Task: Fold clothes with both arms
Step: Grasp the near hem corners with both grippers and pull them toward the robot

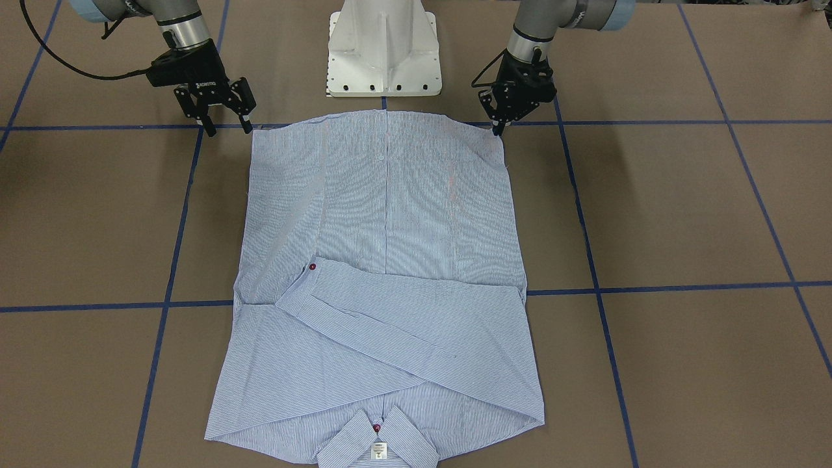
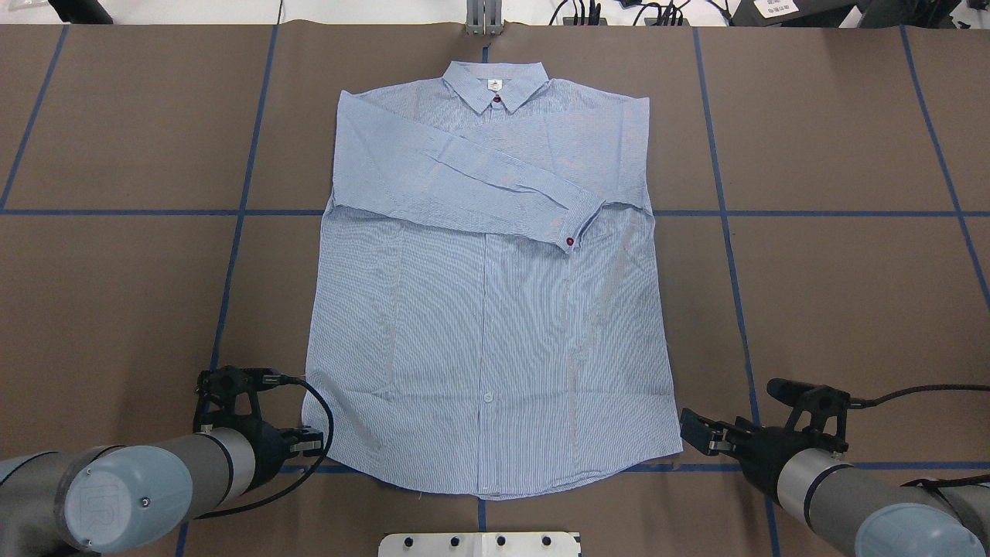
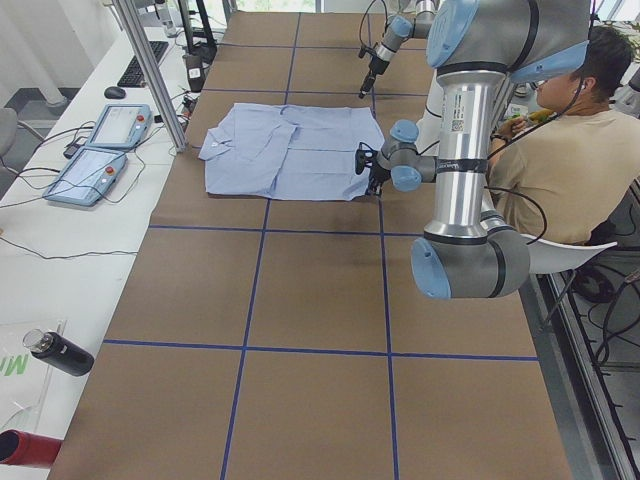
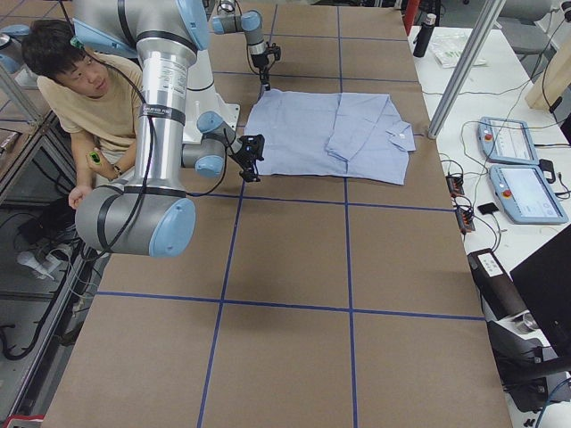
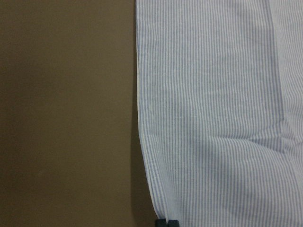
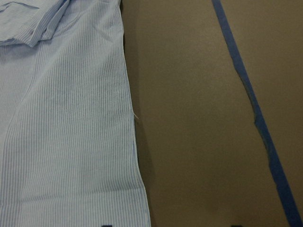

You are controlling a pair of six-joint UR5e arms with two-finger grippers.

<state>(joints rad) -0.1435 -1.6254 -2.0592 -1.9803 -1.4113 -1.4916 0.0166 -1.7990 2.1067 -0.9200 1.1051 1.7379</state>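
Hem-fold stage. The light blue-and-white striped button-up shirt [image 2: 495,325] lies flat on the brown papered counter [image 2: 116,271], sleeves [image 2: 464,178] crossed. The left hand [image 1: 498,132] is clenched at one hem corner, and whether it holds cloth cannot be told. The right hand [image 1: 229,130] is released, just beside the other corner's edge. Likely next: pinch both corners and carry the hem toward the collar [image 2: 496,81].

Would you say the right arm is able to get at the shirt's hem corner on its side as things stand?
Probably yes: the right hand hangs open just beside that corner of the shirt, with only bare table between them.

Bare table [image 2: 116,309] flanks the shirt [image 2: 487,333] on both sides; the white pedestal base [image 1: 383,58] stands just off its hem.
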